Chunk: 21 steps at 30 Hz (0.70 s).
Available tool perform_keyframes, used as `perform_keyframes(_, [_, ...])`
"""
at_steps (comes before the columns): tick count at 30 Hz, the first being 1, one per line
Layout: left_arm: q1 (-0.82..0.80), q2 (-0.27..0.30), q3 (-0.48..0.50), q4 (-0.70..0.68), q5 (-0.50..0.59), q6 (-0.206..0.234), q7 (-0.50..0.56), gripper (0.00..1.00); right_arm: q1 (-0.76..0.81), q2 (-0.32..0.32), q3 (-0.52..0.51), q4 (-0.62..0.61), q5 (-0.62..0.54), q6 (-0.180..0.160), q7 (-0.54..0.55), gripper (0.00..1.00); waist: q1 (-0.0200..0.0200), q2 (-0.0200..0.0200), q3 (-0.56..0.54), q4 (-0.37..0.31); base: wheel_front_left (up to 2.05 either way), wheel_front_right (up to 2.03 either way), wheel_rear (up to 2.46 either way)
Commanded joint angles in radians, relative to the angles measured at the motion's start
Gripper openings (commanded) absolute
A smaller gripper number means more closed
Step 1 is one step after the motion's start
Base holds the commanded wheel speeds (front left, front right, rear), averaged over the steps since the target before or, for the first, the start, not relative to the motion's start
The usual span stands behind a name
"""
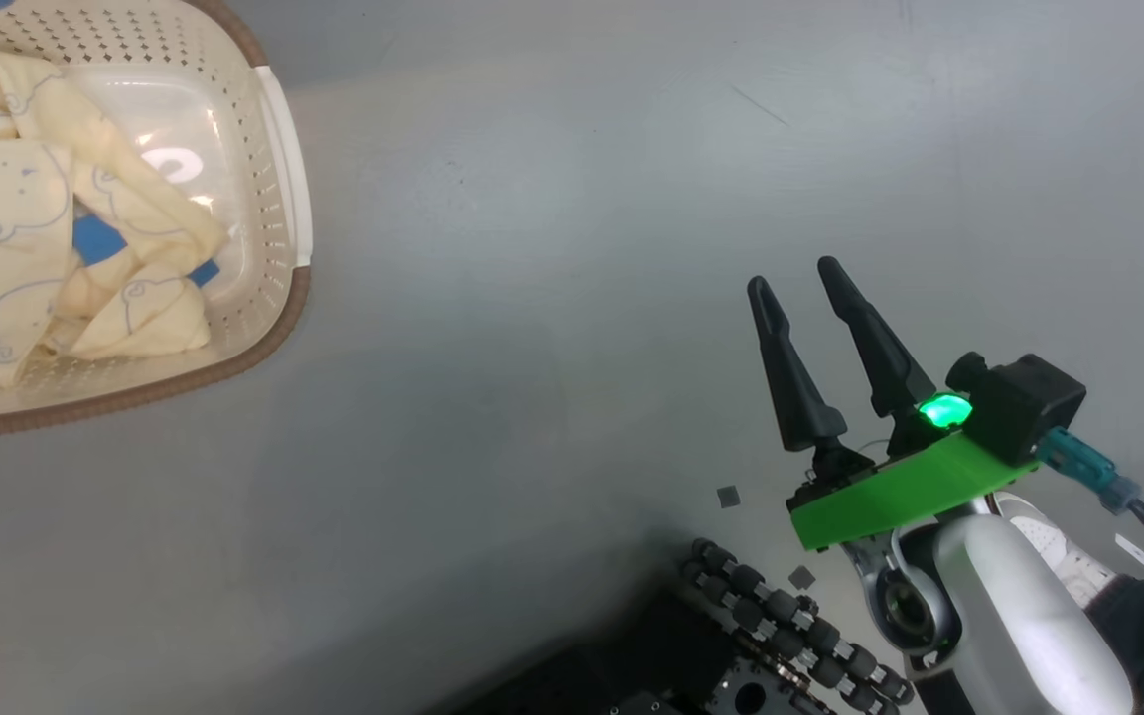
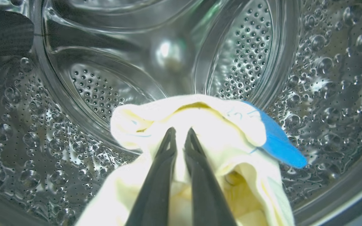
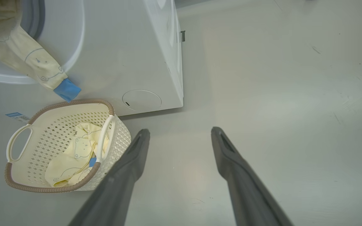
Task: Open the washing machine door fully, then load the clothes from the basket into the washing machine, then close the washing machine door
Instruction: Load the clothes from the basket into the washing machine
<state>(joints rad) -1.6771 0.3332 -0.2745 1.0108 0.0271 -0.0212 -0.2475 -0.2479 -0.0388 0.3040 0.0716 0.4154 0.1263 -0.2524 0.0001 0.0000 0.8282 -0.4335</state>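
Loading: my left claw (image 2: 180,130) pinches a soft cream-yellow garment (image 2: 212,124) inside the perforated steel drum (image 2: 240,47); right claw (image 1: 795,278) gapes idle. Next, probably: release, withdraw, fetch more from the cream plastic basket (image 1: 279,328).

Smooth pale grey floor (image 1: 572,298), faintly scuffed.

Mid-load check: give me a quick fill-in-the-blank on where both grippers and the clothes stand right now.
1. The left gripper is shut on a cream garment, reaching into the perforated steel ____.
2. The right gripper hangs above the floor with its jaws ____.
3. The basket beside the washing machine holds more clothes, so it is not yet ____.
Missing words: drum; open; empty.
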Motion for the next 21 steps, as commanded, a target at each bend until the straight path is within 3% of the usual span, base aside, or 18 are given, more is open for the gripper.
perform_keyframes(1, [-0.044, 0.031, -0.01, -0.011, 0.013, 0.006, -0.003, 0.0, 0.028, -0.011, 0.019, -0.023, 0.01, 0.004, -0.009, 1.0, -0.0001, 0.0, -0.001, -0.001, 0.0, 0.0, 0.0])
perform_keyframes(11, [-0.07, 0.003, -0.055, 0.106, 0.026, -0.003, 0.08, 0.0, 0.034, -0.011, 0.034, -0.011, 0.016, 0.004, -0.009, 1.0, -0.0001, 0.0, -0.028, 0.002, 0.0, 0.0, 0.0])
perform_keyframes(12, [-0.073, -0.003, -0.057, 0.123, 0.025, -0.004, 0.105, 0.16, 0.035, -0.011, 0.033, -0.009, 0.016, 0.004, -0.009, 1.0, -0.0001, 0.0, -0.033, 0.004, 0.0, 0.0, 0.0])
perform_keyframes(15, [-0.079, -0.02, -0.061, 0.164, 0.019, 0.0, 0.166, 0.91, 0.036, -0.011, 0.032, -0.008, 0.016, 0.004, -0.009, 1.0, -0.0001, 0.0, -0.048, 0.01, 0.0, 0.0, 0.0])
perform_keyframes(16, [-0.08, -0.023, -0.066, 0.179, 0.021, 0.0, 0.191, 1.0, 0.036, -0.011, 0.032, -0.007, 0.015, 0.004, -0.009, 1.0, -0.0001, 0.0, -0.052, 0.012, 0.0, 0.0, 0.0])
perform_keyframes(21, [-0.075, -0.045, -0.047, 0.221, -0.015, 0.007, 0.262, 1.0, 0.031, -0.011, 0.03, -0.006, 0.012, 0.004, -0.009, 1.0, -0.0001, 0.0, -0.074, 0.018, 0.0, 0.0, 0.0])
